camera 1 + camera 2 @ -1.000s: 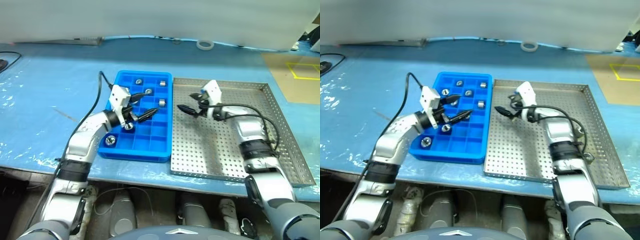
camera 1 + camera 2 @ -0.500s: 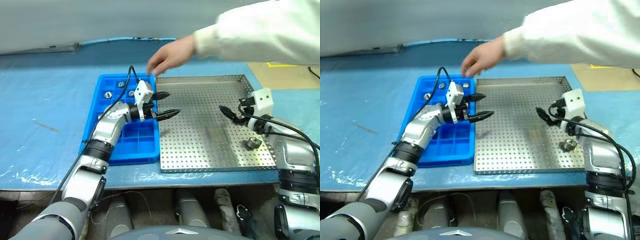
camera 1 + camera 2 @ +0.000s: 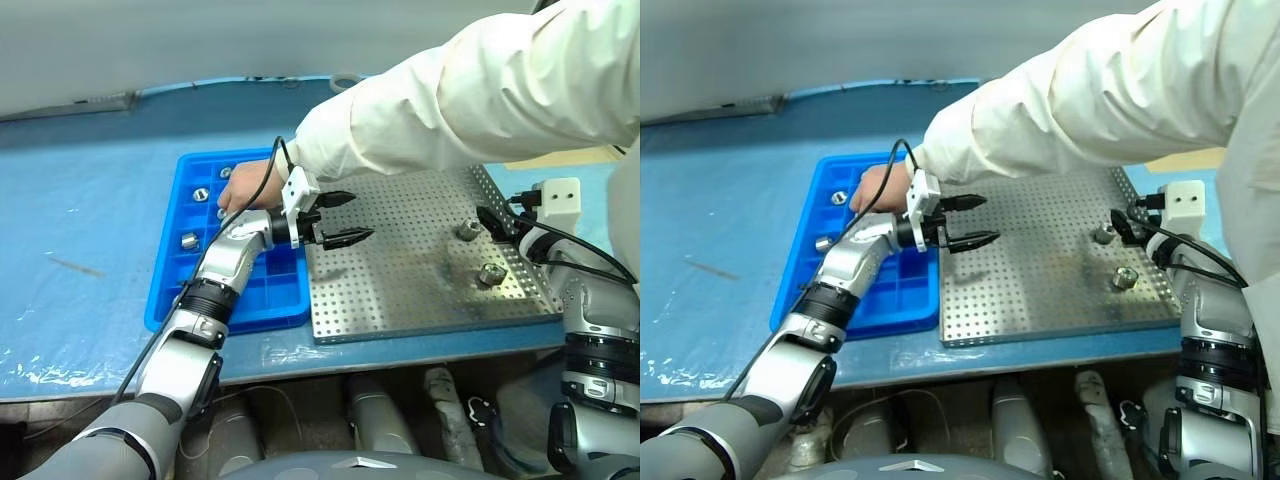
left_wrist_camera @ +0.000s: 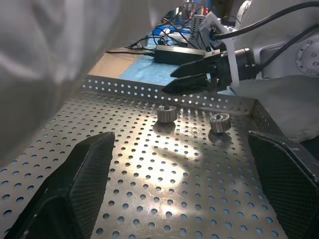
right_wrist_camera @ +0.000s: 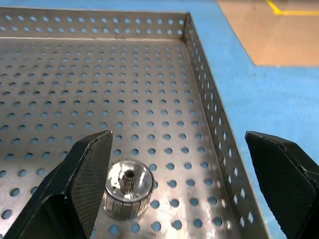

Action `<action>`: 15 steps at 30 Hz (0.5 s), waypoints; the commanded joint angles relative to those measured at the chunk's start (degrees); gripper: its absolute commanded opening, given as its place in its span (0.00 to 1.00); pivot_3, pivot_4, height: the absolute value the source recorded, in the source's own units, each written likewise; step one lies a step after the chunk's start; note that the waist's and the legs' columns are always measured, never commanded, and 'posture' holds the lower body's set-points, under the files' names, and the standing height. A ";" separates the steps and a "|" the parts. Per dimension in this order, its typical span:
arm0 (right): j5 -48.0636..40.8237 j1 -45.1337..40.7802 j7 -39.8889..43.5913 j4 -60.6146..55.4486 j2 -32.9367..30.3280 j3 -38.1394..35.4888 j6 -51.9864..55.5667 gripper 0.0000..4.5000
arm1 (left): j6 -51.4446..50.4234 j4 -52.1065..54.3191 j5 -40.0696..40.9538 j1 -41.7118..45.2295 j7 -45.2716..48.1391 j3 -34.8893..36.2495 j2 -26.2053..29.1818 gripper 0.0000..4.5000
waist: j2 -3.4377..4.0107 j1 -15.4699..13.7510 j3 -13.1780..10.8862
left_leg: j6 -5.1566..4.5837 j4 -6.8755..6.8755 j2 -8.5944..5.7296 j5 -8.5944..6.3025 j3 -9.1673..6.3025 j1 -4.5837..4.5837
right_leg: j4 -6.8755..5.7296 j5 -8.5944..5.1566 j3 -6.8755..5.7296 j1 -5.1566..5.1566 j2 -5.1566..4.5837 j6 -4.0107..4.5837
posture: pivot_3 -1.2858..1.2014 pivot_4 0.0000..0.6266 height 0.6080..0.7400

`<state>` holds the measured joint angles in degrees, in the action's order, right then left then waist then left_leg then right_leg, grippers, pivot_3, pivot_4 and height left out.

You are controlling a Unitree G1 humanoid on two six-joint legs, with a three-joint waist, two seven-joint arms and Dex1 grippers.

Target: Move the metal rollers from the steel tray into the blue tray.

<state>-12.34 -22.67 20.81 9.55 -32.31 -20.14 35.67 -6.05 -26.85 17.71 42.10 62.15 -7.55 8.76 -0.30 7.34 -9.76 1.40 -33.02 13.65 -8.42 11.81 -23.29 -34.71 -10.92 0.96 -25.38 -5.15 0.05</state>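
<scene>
Two metal rollers (image 3: 468, 230) (image 3: 490, 274) sit on the steel tray (image 3: 400, 280), near its right edge and a little apart from each other. The tray has lots of small holes in its floor and lies on the blue table (image 3: 90, 220). The blue tray (image 3: 175, 285) lies just beside it on the left, touching or almost touching it. A few more rollers (image 3: 189, 240) rest in the little square boxes of the blue tray.

The left claw (image 3: 340, 218) hangs over the left part of the steel tray and points toward the right. Its two black fingers are spread wide and hold nothing. The right claw (image 3: 496, 222) is at the right side of the steel tray, close to the two rollers. Its fingers are also spread wide and empty. In the right wrist view, one roller (image 5: 127, 188) stands on end on the tray floor between those fingers, near the tray's rim.

A person's arm in a white sleeve (image 3: 440, 100) reaches across the steel tray. The person's hand (image 3: 240, 188) is over the blue tray, right behind the left claw.
</scene>
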 commanded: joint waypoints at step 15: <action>-3.39 -4.21 4.53 7.63 2.19 3.12 0.22 0.30 | -1.20 6.88 0.24 -2.89 -2.97 0.99 1.93 1.00 | 0.00 -0.12 0.00 | -0.05 -0.05 -0.01 -0.04 0.00 0.04 | 0.03 0.00 -0.01 0.09 -0.03 0.00 | 0.33 0.24 1.00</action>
<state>-15.02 -26.10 24.66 16.90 -30.40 -17.68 36.20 -7.04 -22.82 17.61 39.57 59.53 -7.34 10.18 -0.30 7.22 -9.76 1.35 -33.07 13.65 -8.45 11.81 -23.25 -34.69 -10.92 0.94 -25.29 -5.18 0.05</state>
